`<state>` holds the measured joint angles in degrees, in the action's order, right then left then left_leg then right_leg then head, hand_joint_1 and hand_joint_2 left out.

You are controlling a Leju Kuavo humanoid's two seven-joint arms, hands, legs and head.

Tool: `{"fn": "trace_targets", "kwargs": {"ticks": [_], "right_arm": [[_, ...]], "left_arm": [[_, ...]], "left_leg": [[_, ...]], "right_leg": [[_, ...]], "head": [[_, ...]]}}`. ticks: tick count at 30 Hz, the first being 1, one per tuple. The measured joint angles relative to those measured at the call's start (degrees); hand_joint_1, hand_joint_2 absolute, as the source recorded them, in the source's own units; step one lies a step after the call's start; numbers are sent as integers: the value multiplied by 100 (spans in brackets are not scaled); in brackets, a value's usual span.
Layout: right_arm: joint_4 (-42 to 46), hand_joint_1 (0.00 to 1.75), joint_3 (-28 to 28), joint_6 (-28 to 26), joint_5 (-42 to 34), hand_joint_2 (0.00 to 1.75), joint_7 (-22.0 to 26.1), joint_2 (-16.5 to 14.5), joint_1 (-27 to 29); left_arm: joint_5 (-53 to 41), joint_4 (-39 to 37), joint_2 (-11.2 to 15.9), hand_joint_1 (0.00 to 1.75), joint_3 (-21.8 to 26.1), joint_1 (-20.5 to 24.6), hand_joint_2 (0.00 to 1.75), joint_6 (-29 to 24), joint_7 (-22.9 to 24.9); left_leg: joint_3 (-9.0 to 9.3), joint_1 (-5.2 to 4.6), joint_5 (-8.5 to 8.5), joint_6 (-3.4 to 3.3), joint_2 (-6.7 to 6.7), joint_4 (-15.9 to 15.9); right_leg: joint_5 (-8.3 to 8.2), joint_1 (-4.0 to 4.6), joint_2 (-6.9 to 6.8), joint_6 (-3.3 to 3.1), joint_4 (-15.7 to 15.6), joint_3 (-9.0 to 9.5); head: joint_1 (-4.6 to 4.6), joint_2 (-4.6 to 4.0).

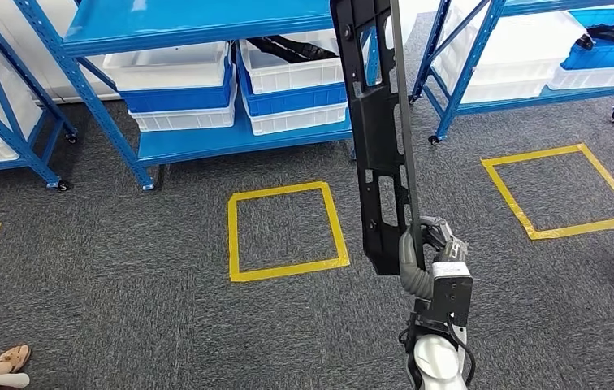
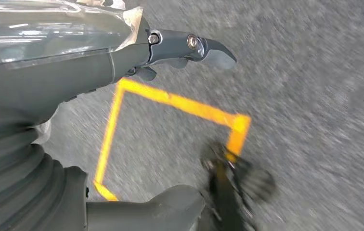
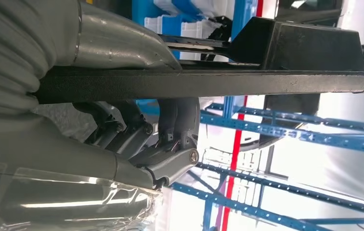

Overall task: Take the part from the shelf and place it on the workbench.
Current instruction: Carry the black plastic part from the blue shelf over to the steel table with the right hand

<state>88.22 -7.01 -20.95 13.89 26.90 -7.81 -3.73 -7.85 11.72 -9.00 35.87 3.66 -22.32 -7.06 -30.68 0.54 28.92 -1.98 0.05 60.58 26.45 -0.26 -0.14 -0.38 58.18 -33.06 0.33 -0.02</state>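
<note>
The long black part point(image 1: 381, 122) is gripped at its lower end by the right hand point(image 1: 430, 252), held upright at five o'clock. The left hand point(image 2: 180, 53) hangs empty, fingers apart. Carrying is judged underway; the surface must be found next.

Grey carpet point(image 1: 149, 268) covers the floor, marked with yellow tape squares point(image 1: 286, 231) at six, three and nine o'clock. Blue metal shelving point(image 1: 198, 24) runs from ten to two o'clock, holding white and blue plastic bins point(image 1: 175, 85). Lighting is even.
</note>
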Motion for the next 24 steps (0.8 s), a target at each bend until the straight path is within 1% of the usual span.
{"fn": "trace_targets", "kwargs": {"ticks": [1,2,3,4,5,6,8,9,10,11,12,13,14,15,16,17,19,20,21,22,23,24], "right_arm": [[-67,175,-3,29,-9,175,6,-27,-90],[-130,175,-4,37,-9,175,10,-57,-169],[-179,175,-4,37,-7,175,13,-82,-225],[-216,175,-2,36,-2,175,16,-99,-255],[-242,175,2,36,3,175,20,-105,-270],[-261,175,8,36,10,175,28,-104,-279],[-299,175,35,40,20,175,58,-99,-282],[-318,175,52,48,20,175,73,-97,-275],[-341,175,73,61,10,175,84,-95,-265],[-363,175,87,74,-1,175,89,-93,-258],[-381,175,98,89,-14,175,90,-92,-254],[-395,175,106,114,-40,175,90,-92,-254],[-404,175,109,151,-82,175,90,-93,-260],[-410,175,112,211,-151,175,90,-99,-269],[-418,175,115,284,-238,175,92,-106,-276],[-429,175,119,355,-324,175,95,-114,-280],[-453,175,127,449,-438,175,100,-122,-275],[-462,175,132,467,-464,175,101,-124,-274],[-467,175,137,472,-479,175,101,-126,-274],[-470,175,141,473,-487,175,101,-131,-275],[-472,175,144,473,-493,175,101,-137,-273],[-476,175,146,473,-498,175,101,-142,-267]], "left_arm": [[23,6,15,0,33,34,175,64,-64],[27,9,36,0,60,65,175,115,-103],[24,10,52,0,73,86,175,150,-122],[20,12,67,0,81,99,175,186,-142],[28,13,77,0,92,106,175,237,-181],[38,13,81,0,111,110,175,290,-228],[58,15,86,0,155,115,175,356,-304],[55,16,87,0,171,115,175,347,-309],[52,16,87,0,178,114,175,326,-299],[50,16,86,0,180,113,175,309,-287],[48,15,86,0,182,112,175,296,-276],[49,15,85,0,183,112,175,290,-267],[49,15,86,0,184,113,175,279,-261],[50,16,88,0,186,113,175,263,-252],[51,16,90,0,194,113,175,244,-240],[53,17,91,0,209,112,175,221,-227],[57,17,92,0,252,112,175,189,-207],[60,17,91,0,270,112,175,178,-203],[61,16,88,0,284,113,175,173,-201],[61,16,85,0,294,113,175,168,-199],[61,15,81,0,304,113,175,162,-197],[61,15,79,0,313,112,175,156,-193]], "left_leg": [[107,-28,31,-28,-1,-200],[135,-54,50,-44,-2,-274],[127,-74,28,-62,-1,-315],[129,-70,-18,-77,10,-365],[125,-62,-72,-100,19,-419],[111,-49,-131,-125,30,-471],[44,-41,-211,-154,40,-504],[6,-43,-237,-155,42,-502],[-26,-43,-260,-144,42,-499],[-53,-40,-278,-131,42,-494],[-72,-34,-292,-116,43,-484],[-89,-29,-297,-98,56,-462],[-109,-38,-288,-72,68,-424],[-137,-50,-275,-42,86,-378],[-165,-63,-265,-11,114,-338],[-190,-70,-263,21,140,-310],[-218,-41,-255,69,193,-277],[-246,-22,-190,96,179,-208],[-313,-6,-56,123,144,-41],[-426,7,135,154,96,236],[-576,13,347,177,59,602],[-730,18,519,194,43,973]], "right_leg": [[-28,-4,-5,28,0,-18],[-58,-12,-13,65,-2,-36],[-86,-19,-21,101,-9,-44],[-85,-16,-25,128,13,-69],[-25,-11,-23,137,98,-124],[97,-5,-17,127,287,-221],[468,-24,-3,84,963,-517],[613,-38,-1,83,1309,-648],[683,-51,-1,109,1517,-704],[662,-65,-2,156,1512,-653],[566,-83,-4,217,1290,-494],[427,-107,-37,278,905,-259],[323,-117,-113,317,503,-42],[249,-120,-161,315,203,117],[217,-115,-200,290,32,192],[217,-94,-195,246,-17,197],[171,-95,-101,159,-14,170],[147,-102,-62,121,-18,160],[125,-115,-28,85,-24,149],[106,-120,6,53,-26,136],[92,-113,42,32,-25,118],[80,-104,79,13,-24,101]], "head": [[-1,0],[-2,0],[-7,0],[-8,0],[-3,0],[4,0],[18,0],[25,0],[27,0],[31,0],[34,0],[36,0],[45,0],[51,0],[44,0],[37,1],[9,1],[5,1],[-5,0],[-16,0],[-29,0],[-35,0]]}}
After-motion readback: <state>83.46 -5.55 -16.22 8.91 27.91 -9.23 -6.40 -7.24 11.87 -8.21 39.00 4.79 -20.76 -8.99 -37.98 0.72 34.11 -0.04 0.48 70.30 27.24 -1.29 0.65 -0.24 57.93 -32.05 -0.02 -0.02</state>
